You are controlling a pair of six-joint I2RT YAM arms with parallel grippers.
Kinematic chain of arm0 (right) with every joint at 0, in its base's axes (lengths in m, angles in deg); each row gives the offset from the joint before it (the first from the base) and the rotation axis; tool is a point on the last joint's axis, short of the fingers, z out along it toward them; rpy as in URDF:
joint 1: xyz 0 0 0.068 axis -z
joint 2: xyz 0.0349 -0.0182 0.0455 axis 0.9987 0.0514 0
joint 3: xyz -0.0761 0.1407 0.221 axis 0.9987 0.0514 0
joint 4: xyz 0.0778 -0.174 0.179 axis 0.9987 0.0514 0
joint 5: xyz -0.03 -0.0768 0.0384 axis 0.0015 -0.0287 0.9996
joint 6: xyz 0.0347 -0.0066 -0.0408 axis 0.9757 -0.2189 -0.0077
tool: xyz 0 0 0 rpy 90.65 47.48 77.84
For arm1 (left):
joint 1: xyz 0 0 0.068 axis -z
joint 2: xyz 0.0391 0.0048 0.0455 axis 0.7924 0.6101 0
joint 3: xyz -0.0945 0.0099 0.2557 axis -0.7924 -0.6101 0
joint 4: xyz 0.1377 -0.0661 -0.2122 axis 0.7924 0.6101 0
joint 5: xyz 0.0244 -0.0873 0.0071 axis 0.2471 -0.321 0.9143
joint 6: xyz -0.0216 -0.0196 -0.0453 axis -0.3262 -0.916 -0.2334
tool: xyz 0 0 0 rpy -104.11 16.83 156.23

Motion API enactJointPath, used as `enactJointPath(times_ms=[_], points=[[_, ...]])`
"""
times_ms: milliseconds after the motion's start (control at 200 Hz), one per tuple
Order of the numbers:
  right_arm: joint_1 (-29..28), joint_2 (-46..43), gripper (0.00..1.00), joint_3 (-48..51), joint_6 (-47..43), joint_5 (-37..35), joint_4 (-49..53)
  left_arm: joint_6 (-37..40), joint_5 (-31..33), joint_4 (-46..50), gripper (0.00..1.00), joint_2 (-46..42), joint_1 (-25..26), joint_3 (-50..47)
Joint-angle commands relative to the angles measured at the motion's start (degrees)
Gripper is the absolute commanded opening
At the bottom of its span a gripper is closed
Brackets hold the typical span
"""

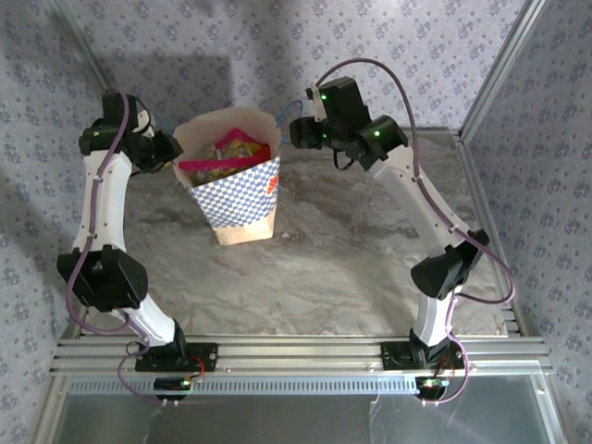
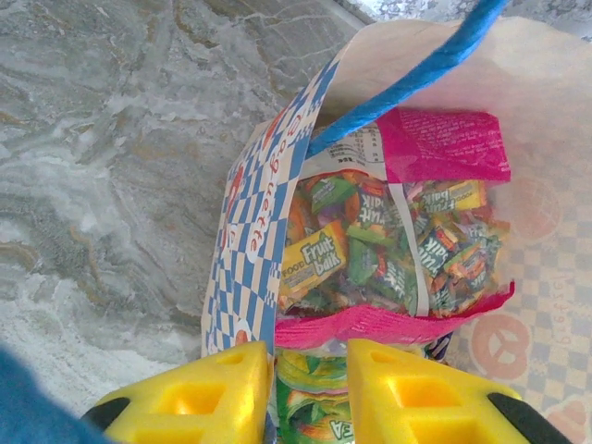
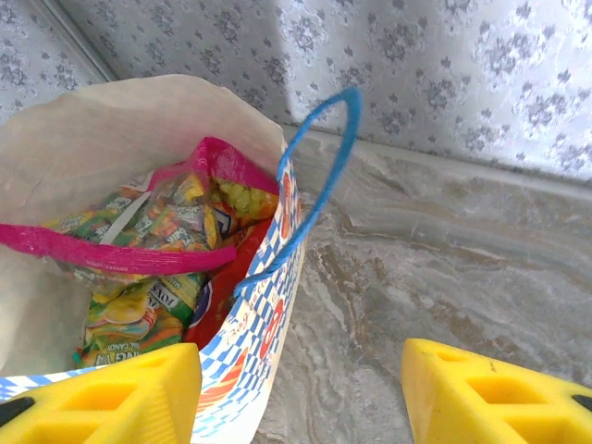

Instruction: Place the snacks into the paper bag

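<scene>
The right gripper (image 3: pixel 301 393) has its yellow fingers spread wide with nothing between them. It hangs above the table (image 1: pixel 351 250), just beside the bag's (image 3: pixel 268 324) right rim, with one finger over the checked wall and the other over bare marble. The blue handle (image 3: pixel 319 176) loops up just ahead of it.

The left gripper (image 2: pixel 308 398) has its fingers only a narrow gap apart. A green packet (image 2: pixel 310 370) and the bag's rim show in that gap, but I cannot tell whether the fingers pinch either one. From above, this gripper sits at the left rim of the bag.

The bag stands upright and open on the far left-centre of the table, between the two grippers. The snacks are inside it. A magenta packet (image 3: pixel 120 250) of mixed candies lies on top, the green packet is below it, and a red packet (image 3: pixel 236 277) is pressed against the right wall.
</scene>
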Motion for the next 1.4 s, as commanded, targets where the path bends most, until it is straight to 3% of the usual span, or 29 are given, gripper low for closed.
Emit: enactJointPath(times_ms=[0, 285, 640, 830, 895, 1025, 1164, 1209, 1399], points=[[1.3, -1.1, 0.61, 0.1, 2.9, 4.7, -3.6, 2.1, 1.6, 2.1, 0.29, 0.9, -0.1, 3.9], [3.2, 3.6, 0.63, -2.2, 3.9, 11.8, -7.4, 3.8, 4.2, 5.0, 0.31, 3.2, 0.6, 8.4], [3.5, 11.3, 0.63, -11.8, 3.8, 13.0, -3.3, 5.6, 9.5, 7.0, 0.30, 4.7, 1.3, 11.0], [3.5, 12.9, 0.57, -13.7, 3.8, 13.4, -3.1, 6.1, 9.5, 8.4, 0.31, 6.7, 1.4, 14.3], [3.5, 13.6, 0.52, -14.6, 4.0, 14.0, -2.7, 6.2, 9.5, 9.2, 0.31, 7.7, 1.4, 15.8], [2.9, 15.0, 0.25, -16.6, 3.7, 14.7, -2.0, 6.3, 9.6, 10.3, 0.28, 8.8, 1.9, 18.1], [2.5, 15.8, 0.00, -18.5, 3.3, 15.4, -1.5, 6.9, 9.9, 10.6, 0.06, 9.0, 3.2, 19.8], [2.4, 15.8, 0.00, -19.0, 3.2, 15.6, -1.3, 7.0, 9.8, 10.8, 0.00, 9.1, 3.8, 20.7], [1.7, 14.4, 0.00, -20.1, 1.7, 15.4, -0.4, 7.4, 8.2, 12.6, 0.00, 10.7, 6.9, 26.6]])
